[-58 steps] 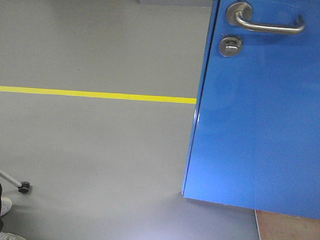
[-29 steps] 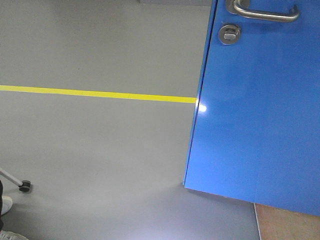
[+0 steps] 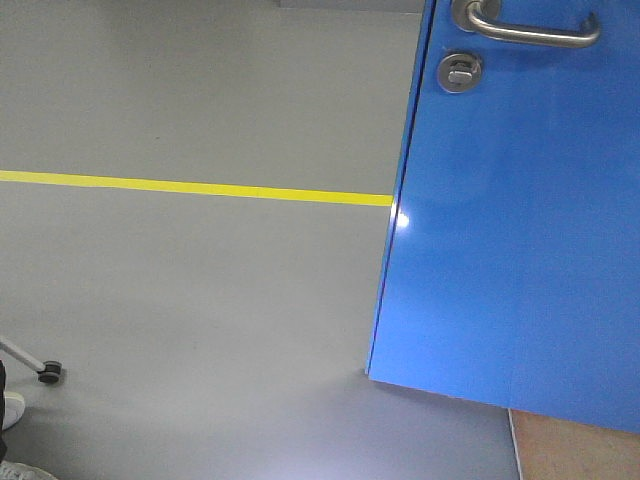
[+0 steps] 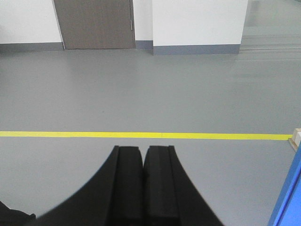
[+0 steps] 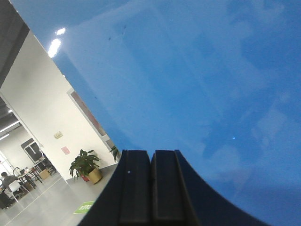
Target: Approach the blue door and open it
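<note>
Grey floor (image 3: 200, 110) crossed by a yellow line (image 3: 195, 188). A small caster wheel (image 3: 49, 375) rests near its left edge; a tan patch (image 3: 575, 452) occupies the lower right corner.

The blue door (image 3: 510, 220) has a smooth, glossy face that throws back a light glare; at 12 o'clock its lever handle (image 3: 530, 28) and round lock (image 3: 459, 71) look like brushed metal. The grey floor (image 3: 190, 290) is smooth with a dull sheen. Both end effectors, left (image 4: 142, 162) and right (image 5: 151, 162), look like matt black plastic.
</note>
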Motion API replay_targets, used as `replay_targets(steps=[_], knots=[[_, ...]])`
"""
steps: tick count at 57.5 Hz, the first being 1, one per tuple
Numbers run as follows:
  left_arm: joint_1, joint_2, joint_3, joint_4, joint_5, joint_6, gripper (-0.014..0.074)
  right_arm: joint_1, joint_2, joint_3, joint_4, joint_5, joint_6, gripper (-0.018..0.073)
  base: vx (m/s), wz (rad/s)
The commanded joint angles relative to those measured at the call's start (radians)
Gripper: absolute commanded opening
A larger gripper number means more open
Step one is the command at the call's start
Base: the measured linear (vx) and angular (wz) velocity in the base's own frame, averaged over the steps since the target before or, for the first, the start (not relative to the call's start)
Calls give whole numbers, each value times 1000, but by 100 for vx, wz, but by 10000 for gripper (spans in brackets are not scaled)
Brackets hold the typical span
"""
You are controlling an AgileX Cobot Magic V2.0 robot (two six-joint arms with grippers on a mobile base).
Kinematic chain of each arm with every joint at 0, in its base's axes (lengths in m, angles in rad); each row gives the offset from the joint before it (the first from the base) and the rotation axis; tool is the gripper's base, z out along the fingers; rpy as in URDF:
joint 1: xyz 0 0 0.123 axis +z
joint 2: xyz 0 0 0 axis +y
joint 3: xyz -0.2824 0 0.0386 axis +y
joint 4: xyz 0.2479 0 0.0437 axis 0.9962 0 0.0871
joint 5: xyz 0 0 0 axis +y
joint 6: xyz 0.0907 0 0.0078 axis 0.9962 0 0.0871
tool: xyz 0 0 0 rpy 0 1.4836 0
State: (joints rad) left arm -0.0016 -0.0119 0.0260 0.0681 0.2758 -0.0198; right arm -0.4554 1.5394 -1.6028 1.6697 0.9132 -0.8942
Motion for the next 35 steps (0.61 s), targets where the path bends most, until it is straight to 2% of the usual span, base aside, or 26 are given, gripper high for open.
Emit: replay_targets(steps=[1, 12, 17, 24, 30, 35], knots=[[-6, -12, -26, -2, -84, -7, 73, -2, -37, -28, 58, -1, -8, 12, 0, 0], [-6, -12, -26, -2, -84, -7, 73, -1, -37, -28, 39, -7, -9, 12, 0, 0], [-6, -12, -26, -2, -84, -7, 73, 0, -63, -28, -47, -13, -2, 12, 0, 0], [-6, -12, -26, -2, -84, -7, 73, 51, -147, -28, -266, -38, 31, 12, 0, 0], [-6, -12, -26, -2, -84, -7, 73, 136, -235, -28, -555, -120, 78, 12, 0, 0], [-6, -12, -26, -2, -84, -7, 73, 232, -311, -28, -837, -220, 214, 12, 0, 0]])
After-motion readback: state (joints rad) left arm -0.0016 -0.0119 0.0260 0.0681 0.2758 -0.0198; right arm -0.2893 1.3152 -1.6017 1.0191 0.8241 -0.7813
